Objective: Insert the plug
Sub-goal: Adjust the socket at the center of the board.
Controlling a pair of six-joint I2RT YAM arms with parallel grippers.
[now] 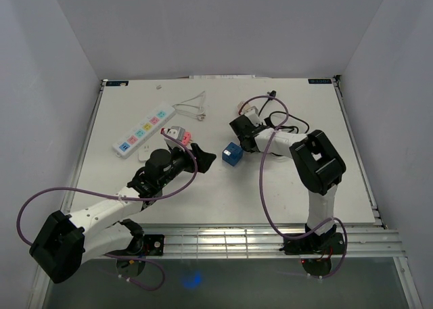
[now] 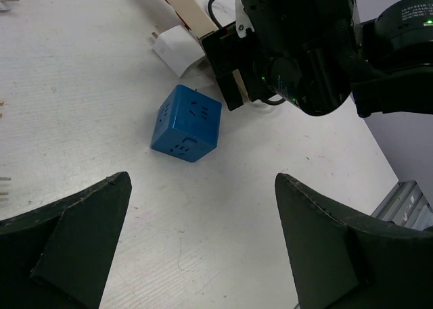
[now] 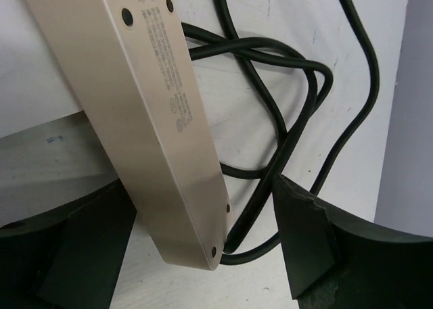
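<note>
Plug [image 2: 177,49], white, lies on the table [image 1: 298,187] just beyond the blue cube [image 2: 187,123] and beside the right gripper [image 1: 242,128]. That gripper's fingers stand apart astride a beige strip [image 3: 159,113], which touches one finger and clears the other. Black cable [image 3: 298,120] loops beneath it, plain from the right wrist. Left gripper [image 2: 203,180] hovers spread and empty, with bare table between it and the cube. Overhead, the cube sits mid-table and a white strip [image 1: 143,130] lies well to the left.
</note>
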